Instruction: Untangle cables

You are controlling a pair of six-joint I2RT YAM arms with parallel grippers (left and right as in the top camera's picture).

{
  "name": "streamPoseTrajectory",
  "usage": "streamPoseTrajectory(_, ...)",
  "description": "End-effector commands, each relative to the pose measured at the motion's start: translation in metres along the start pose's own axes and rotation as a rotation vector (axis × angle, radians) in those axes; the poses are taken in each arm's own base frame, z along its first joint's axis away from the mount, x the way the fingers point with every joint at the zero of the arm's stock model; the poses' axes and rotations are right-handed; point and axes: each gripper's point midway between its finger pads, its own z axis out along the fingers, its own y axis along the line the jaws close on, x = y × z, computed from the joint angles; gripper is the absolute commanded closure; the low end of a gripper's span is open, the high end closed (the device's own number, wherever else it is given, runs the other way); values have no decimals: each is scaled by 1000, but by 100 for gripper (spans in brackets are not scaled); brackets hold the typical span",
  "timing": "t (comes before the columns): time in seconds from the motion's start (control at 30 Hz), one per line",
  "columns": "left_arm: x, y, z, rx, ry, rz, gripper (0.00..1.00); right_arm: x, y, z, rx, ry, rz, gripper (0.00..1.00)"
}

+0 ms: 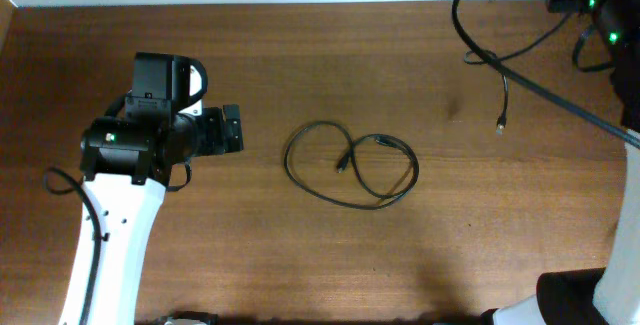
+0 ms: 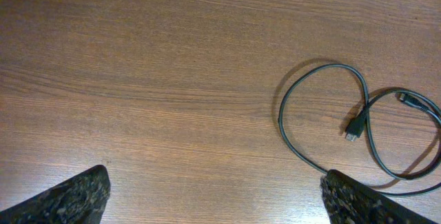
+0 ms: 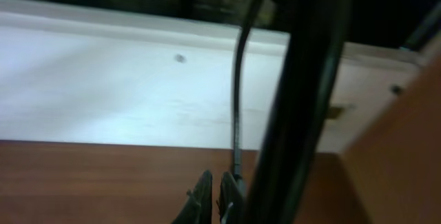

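Where table [image 1: 300, 55] is bare mid-surface, looped cable [image 1: 350, 165] lies flat, strands crossing, one plug end inside loop. Second cable [image 1: 503, 95] up-right of looped cable, well apart, plug end dangling. Left gripper [image 1: 232, 130] just left of looped cable, not touching; fingers [image 2: 76, 196] spread wide. Right gripper [image 3: 212, 200] seen only in wrist view: fingers pressed nearly together, pinching second cable, which rises from them.

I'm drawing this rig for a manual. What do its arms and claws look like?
The left arm has a white lower link with a thin black wire along it, then boxy black joint housings bearing a small green light. The left claw is black, with dark, speckled fingertips. The right claw shows only two slim dark fingers.
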Motion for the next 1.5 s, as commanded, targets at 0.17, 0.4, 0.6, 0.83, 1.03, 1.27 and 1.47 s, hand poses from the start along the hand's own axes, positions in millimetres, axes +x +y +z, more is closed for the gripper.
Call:
streamPoseTrajectory(0.17, -1, 1, 1, -10, -1, -2, 1, 43, -95, 49, 309, 138, 123, 96)
streamPoseTrajectory(0.4, -1, 1, 1, -10, -1, -2, 1, 90, -173, 78, 438, 228, 278, 96)
streamPoseTrajectory(0.6, -1, 1, 1, -10, -1, -2, 1, 138, -226, 104, 462, 305, 389, 96)
streamPoseTrajectory(0.83, -1, 1, 1, -10, -1, -2, 1, 209, -278, 138, 473, 407, 518, 96)
streamPoseTrajectory(1.03, -1, 1, 1, -10, -1, -2, 1, 268, -281, 174, 430, 525, 561, 96)
streamPoseTrajectory(1.27, -1, 1, 1, -10, -1, -2, 1, 330, -260, 196, 366, 680, 599, 96)
streamPoseTrajectory(1.47, -1, 1, 1, -10, -1, -2, 1, 370, -245, 195, 345, 790, 618, 13)
